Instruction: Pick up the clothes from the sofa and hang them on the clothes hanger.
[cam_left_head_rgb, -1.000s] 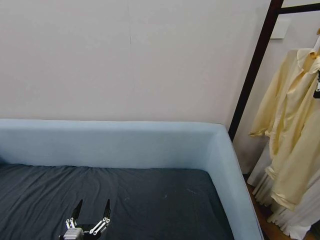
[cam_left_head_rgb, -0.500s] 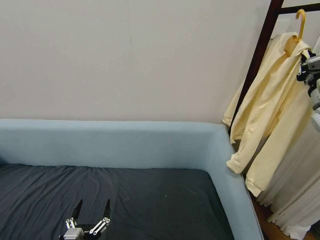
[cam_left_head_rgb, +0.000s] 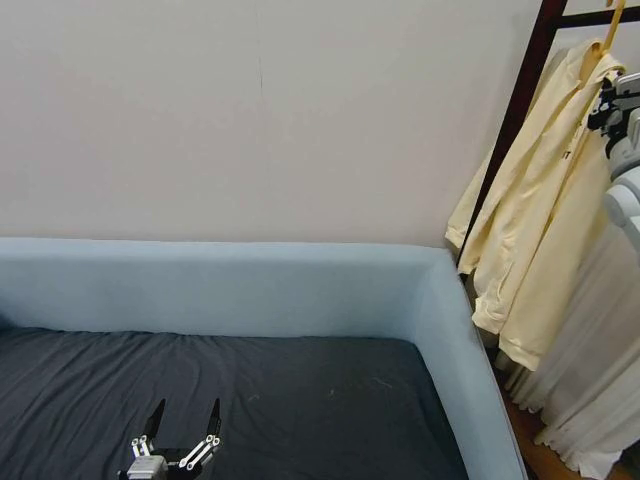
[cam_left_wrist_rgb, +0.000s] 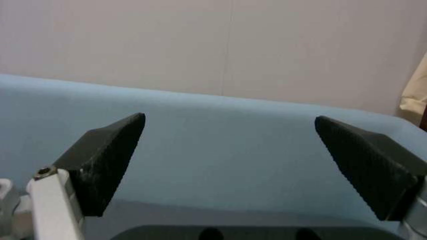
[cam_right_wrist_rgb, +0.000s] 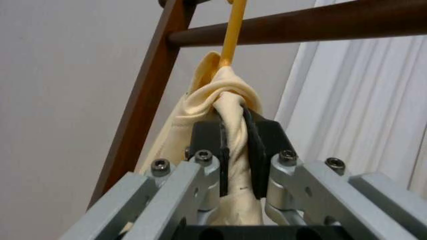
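Note:
A pale yellow jacket (cam_left_head_rgb: 540, 230) on a yellow hanger (cam_left_head_rgb: 611, 22) hangs at the dark wooden clothes rack (cam_left_head_rgb: 510, 130), right of the sofa. My right gripper (cam_left_head_rgb: 612, 95) is shut on the jacket's collar just under the hanger hook. In the right wrist view the black pads (cam_right_wrist_rgb: 257, 150) pinch bunched yellow fabric (cam_right_wrist_rgb: 230, 145), and the hanger's stem (cam_right_wrist_rgb: 233, 30) rises in front of the rack's crossbar (cam_right_wrist_rgb: 300, 25). My left gripper (cam_left_head_rgb: 183, 428) stands open low over the dark sofa seat (cam_left_head_rgb: 300, 400), nothing between its fingers (cam_left_wrist_rgb: 107, 155).
The light blue sofa backrest (cam_left_head_rgb: 220, 290) and its right arm (cam_left_head_rgb: 455, 350) stand beside the rack. White curtains (cam_left_head_rgb: 590, 370) hang behind the jacket. A plain wall (cam_left_head_rgb: 250, 110) is behind the sofa.
My right gripper has lifted the jacket and hanger higher and leftward toward the rack's bar; the jacket's hem now sits well above where it was. The left gripper has not moved.

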